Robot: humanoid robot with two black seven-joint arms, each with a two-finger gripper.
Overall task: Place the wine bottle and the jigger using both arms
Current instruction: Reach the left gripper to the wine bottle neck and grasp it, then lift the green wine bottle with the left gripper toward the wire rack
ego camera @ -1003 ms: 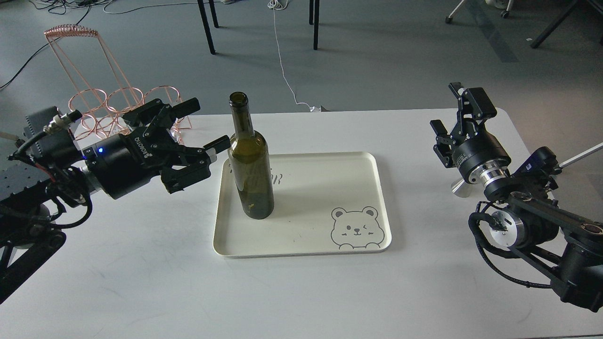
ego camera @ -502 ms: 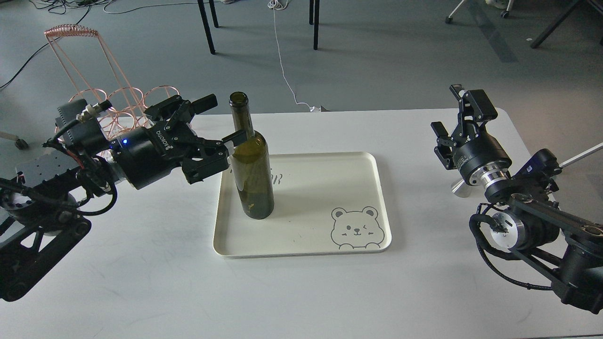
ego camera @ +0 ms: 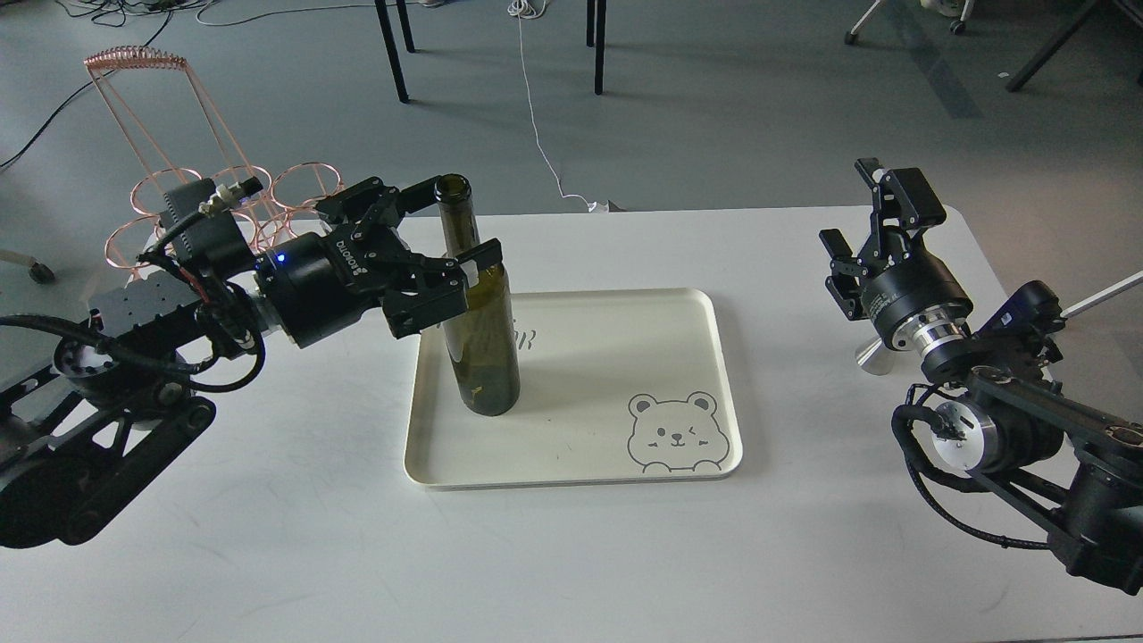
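The dark olive-green wine bottle (ego camera: 483, 357) stands upright on the left part of the cream tray (ego camera: 616, 375). My left gripper (ego camera: 453, 225) is open, with its fingers on either side of the bottle's neck and shoulder; one finger (ego camera: 482, 254) is in front of the glass, the other behind it. I cannot tell whether they touch it. My right gripper (ego camera: 864, 214) is open and empty, raised above the table's right side. The silver jigger (ego camera: 868, 355) shows only partly, on the table behind my right wrist.
A copper wire rack (ego camera: 179, 187) stands at the table's back left corner, behind my left arm. The tray has a bear drawing (ego camera: 674, 433) at its front right. The table's right edge lies close to my right arm.
My left gripper has moved right, from beside the bottle to straddling its neck and shoulder. The bottle and my right arm have stayed put.
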